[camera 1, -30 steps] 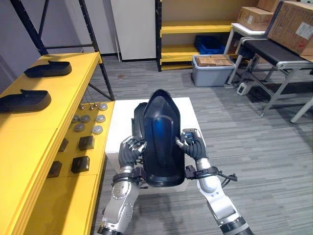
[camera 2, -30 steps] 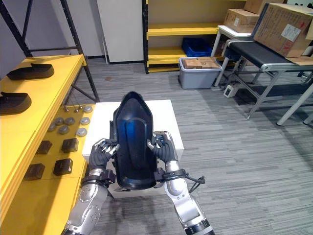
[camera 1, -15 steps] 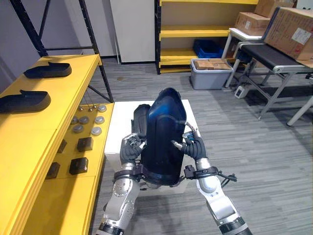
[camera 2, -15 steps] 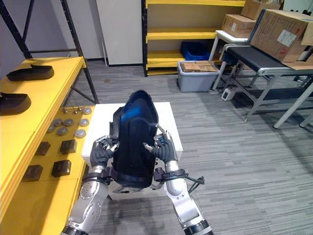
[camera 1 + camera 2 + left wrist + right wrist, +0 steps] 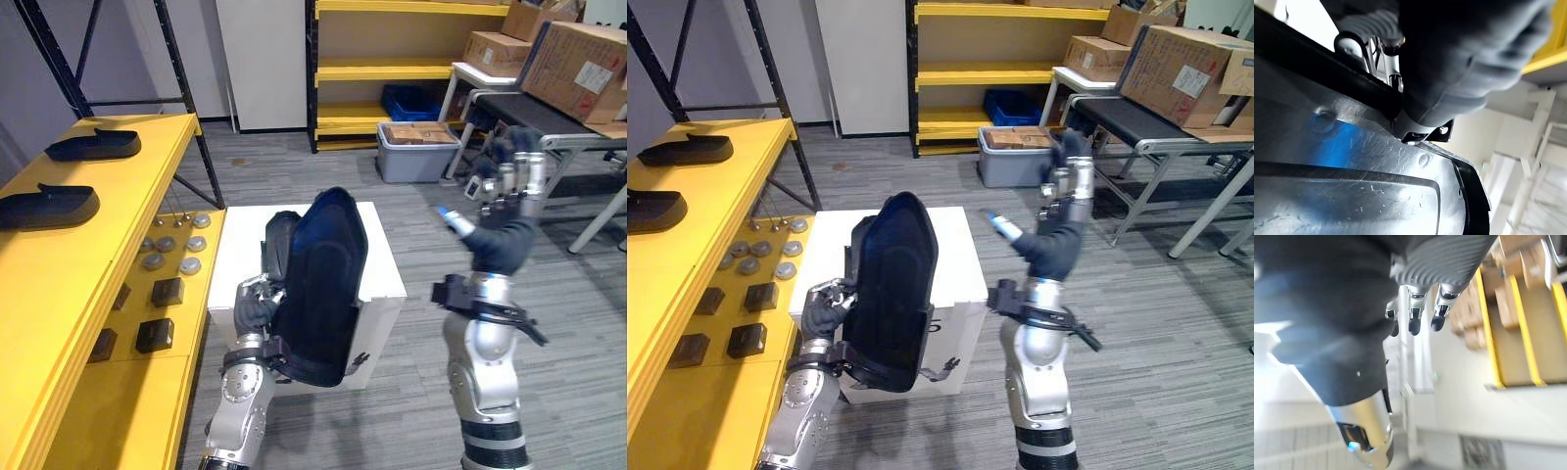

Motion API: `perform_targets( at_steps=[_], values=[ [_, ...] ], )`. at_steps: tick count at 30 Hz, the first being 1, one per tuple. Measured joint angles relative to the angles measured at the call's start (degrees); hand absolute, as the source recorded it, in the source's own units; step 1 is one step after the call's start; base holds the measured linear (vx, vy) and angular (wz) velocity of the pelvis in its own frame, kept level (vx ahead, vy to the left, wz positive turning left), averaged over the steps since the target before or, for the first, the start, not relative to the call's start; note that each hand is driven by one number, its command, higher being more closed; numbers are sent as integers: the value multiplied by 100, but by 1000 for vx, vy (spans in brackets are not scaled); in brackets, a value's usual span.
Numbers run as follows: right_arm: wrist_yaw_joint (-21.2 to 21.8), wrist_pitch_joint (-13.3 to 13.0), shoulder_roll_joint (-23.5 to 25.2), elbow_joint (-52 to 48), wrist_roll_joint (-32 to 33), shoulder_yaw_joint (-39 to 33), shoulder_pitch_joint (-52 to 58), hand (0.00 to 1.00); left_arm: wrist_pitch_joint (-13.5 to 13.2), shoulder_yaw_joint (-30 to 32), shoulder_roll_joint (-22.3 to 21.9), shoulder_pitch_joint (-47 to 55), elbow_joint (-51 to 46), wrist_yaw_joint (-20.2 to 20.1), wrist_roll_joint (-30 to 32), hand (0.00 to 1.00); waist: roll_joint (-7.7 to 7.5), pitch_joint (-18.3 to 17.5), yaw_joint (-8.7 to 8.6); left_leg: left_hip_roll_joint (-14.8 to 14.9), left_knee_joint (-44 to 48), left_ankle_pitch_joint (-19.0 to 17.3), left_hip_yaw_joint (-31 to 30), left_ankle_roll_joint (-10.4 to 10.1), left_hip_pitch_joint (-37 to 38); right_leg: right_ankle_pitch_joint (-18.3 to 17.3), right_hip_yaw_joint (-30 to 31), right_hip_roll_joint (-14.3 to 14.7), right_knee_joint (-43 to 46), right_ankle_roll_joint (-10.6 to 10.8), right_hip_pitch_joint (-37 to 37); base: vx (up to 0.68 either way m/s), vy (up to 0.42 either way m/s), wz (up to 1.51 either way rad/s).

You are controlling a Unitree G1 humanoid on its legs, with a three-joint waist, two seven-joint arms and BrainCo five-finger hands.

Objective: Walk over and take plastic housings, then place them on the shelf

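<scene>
The left hand [image 5: 257,305] grips the left edge of a black housing [image 5: 321,279], its fingers [image 5: 1359,39] curled over the rim. The housing stands tilted, nearly upright, at the lower middle of the head views, in front of the white counter [image 5: 377,264]. A second housing [image 5: 279,245] shows on the counter just behind it. The right hand [image 5: 502,223] is up in the air at the right of the frame, well apart from the housing, its fingers [image 5: 1414,319] straight and holding nothing. On the yellow shelf [image 5: 59,284] at the left lie a third housing [image 5: 93,145] and a fourth housing [image 5: 47,204]. Discs [image 5: 171,253] and black blocks [image 5: 157,333] sit on a lower level.
</scene>
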Motion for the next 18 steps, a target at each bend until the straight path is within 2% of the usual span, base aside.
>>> perform_targets(
  at_steps=[4,8,14,18],
  values=[
    [-91,-71,-41,94,21,-730,429,0,-1,211,-9,196,-162,-4,134,100,-4,32,-14,0,0,-4,-1,-4,-7,-1,-3,0,-4,1,-3,0,0,0],
    [-56,-43,-109,990,48,-1198,1092,0,-3,488,-24,412,-420,-45,356,100,-1,42,-128,4,-2,-16,0,-18,-81,-1,-2,1,-4,3,-69,0,0,0],
    [579,548,-300,3524,-30,-1456,1928,0,-33,855,-70,705,-862,-263,438,100,42,110,-135,2,1,-27,-28,-32,-167,2,-32,3,-69,6,-104,5,2,1],
    [883,657,-318,5095,-2,-1492,1969,0,-34,924,-83,860,-871,-387,450,100,63,153,-115,5,2,-30,-55,-35,-164,0,-55,9,-82,7,-36,23,5,4]
  ],
)
